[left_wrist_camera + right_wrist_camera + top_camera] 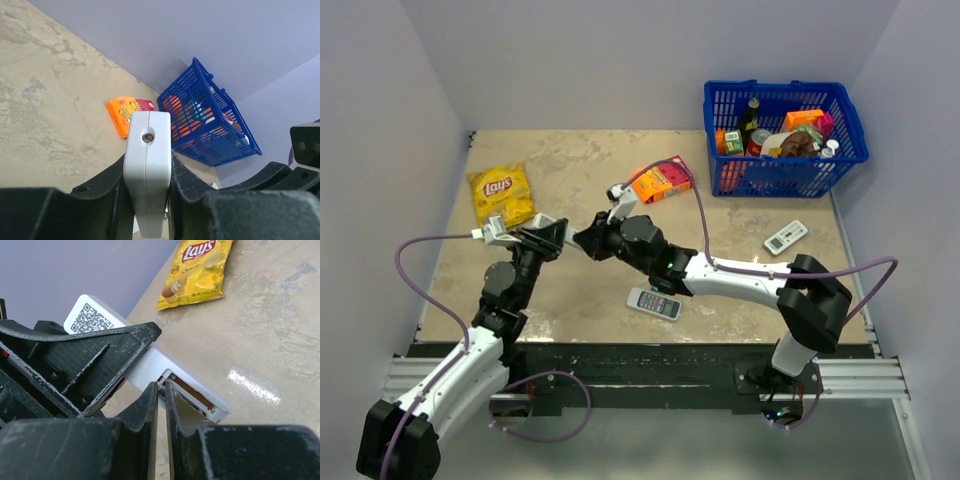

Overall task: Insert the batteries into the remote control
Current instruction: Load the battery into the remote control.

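Remote control: the slim white remote control (150, 365) is off the counter (580, 160), clamped across its middle by the left hand (147, 195).
Left hand: partly closed, its two dark fingers pressed on either side of the remote's narrow body.
Right hand: the right hand (161, 395) has its fingers almost together with only a thin slit between them. A small grey speck shows at the tips, but whether that is a pinched battery cannot be told.
Key relation: the remote's long axis runs from the QR-code end, beyond the left hand, to the open battery bay at the near end. The right fingertips sit just at that bay's mouth, so the right hand is the working one and the left is the holder.
Judged need: anything fed in must line up with the remote's long axis and not cross it.
Batteries: no thin dark cell can be made out on the counter in any view.
Right wrist view: the only one showing the opened bay, with a brownish strip inside.
Left wrist view: shows the grip on both sides and the remote's end face with a small hole, but not the bay.
Top view: shows the two hands meeting tip to tip above mid-counter. The chip bag (501, 193) shows right beside the left hand, the orange box (660, 182) and blue basket (790, 180) farther off.
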